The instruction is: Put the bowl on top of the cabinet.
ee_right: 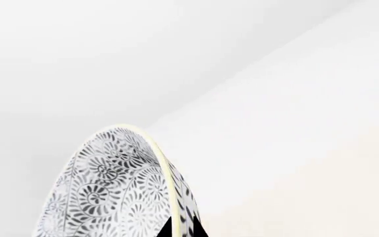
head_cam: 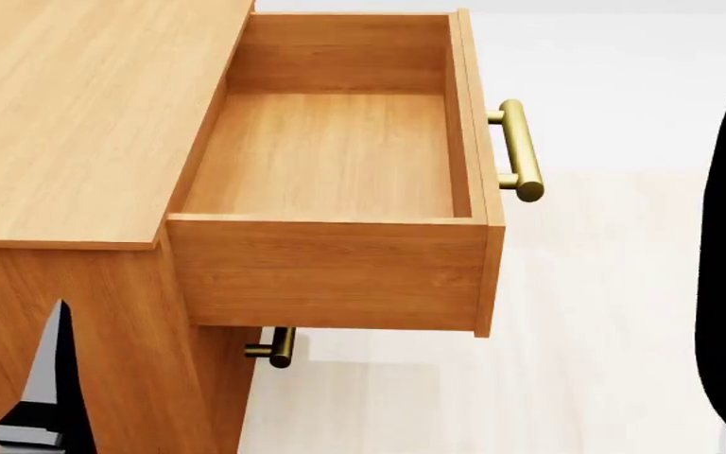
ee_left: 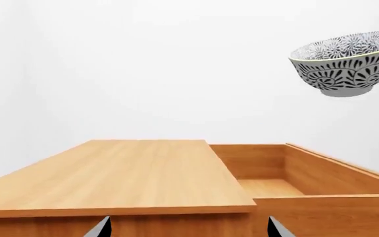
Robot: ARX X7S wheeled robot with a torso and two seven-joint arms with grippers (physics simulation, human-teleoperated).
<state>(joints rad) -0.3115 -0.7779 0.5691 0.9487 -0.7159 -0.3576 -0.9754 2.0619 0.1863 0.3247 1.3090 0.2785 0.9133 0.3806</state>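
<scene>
The bowl (ee_left: 347, 63) hangs tilted, upper right, pinched at its rim by the right claw (ee_right: 181, 228). Move it level over the cabinet (ee_left: 120, 175) top, not the open drawer (ee_left: 308, 182).

The cabinet (head_cam: 73, 104) fills the left of the head view, its flat top running away from the robot. A drawer (head_cam: 337, 151) stands pulled out of the cabinet's right side, just under the top, with its handle (head_cam: 518, 151) on its right-hand face. A second handle (head_cam: 275, 347) sits lower down, beneath the pulled-out drawer. In the left wrist view the bowl (ee_left: 347, 64) hangs in the air, tilted, well above the drawer and apart from the cabinet top. The right gripper (ee_right: 179, 229) has its jaws over the bowl's rim. The left gripper (ee_left: 186, 228) is level with the cabinet's near edge.
</scene>
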